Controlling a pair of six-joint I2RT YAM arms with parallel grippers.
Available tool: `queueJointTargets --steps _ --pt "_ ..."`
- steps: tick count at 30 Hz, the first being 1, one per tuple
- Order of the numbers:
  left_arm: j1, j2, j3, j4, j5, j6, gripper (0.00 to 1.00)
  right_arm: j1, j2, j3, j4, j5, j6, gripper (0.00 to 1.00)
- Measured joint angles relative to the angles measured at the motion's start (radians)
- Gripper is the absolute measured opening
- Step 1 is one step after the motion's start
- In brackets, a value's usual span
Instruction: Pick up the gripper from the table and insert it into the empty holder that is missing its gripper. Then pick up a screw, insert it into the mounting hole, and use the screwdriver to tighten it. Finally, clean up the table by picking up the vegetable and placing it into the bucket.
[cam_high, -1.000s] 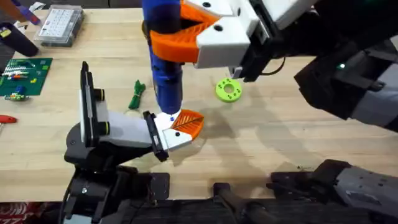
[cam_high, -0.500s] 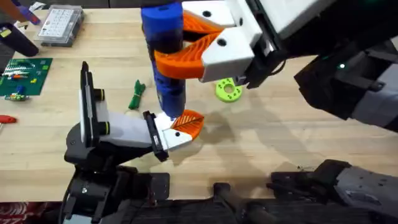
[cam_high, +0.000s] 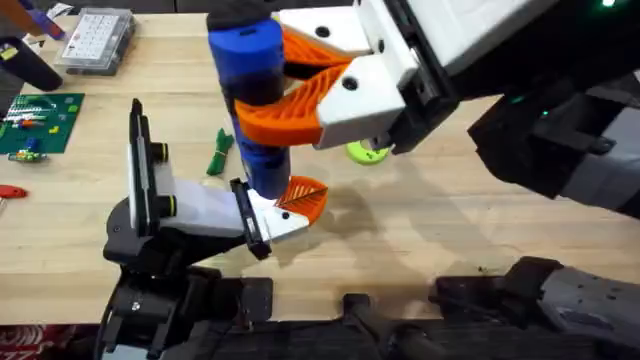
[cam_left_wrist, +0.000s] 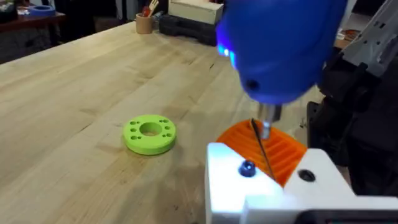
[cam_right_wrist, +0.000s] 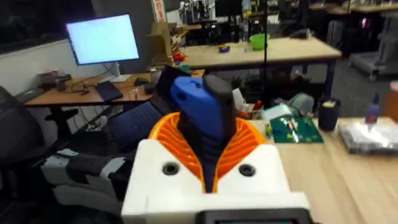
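The overhead camera looks down and forward over the wooden table (cam_high: 450, 230), with both arm bases at its lower edge. The left wrist camera sits low and close, facing across the tabletop past the blue screwdriver (cam_left_wrist: 280, 50). The right wrist camera looks level toward the room, sharing that screwdriver (cam_right_wrist: 202, 115).

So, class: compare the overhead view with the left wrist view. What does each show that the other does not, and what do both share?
Overhead alone: the vegetable lying on the table, the green circuit board, the clear parts box, and the right hand shut on the screwdriver.

Left wrist alone: the screwdriver's thin metal bit just above the gripper, and the two holes on the white holder.

Both: the screwdriver, the gripper, the holder and the lime-green disc.
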Motion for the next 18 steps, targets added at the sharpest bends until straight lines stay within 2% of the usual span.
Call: queueJointTargets --steps 6,13,18 --pt "0.0 0.0 0.0 0.0 0.0 0.0 0.014 0.0 0.0 0.009 -0.007 0.0 0.012 0.047" --pt "0.0 0.0 0.0 0.0 0.0 0.0 0.014 -0.025 0.0 0.095 -0.111 -0.029 0.03 0.048" --pt "0.0 0.0 0.0 0.0 0.0 0.0 0.014 -0.031 0.0 0.101 -0.123 -0.039 0.019 0.048"
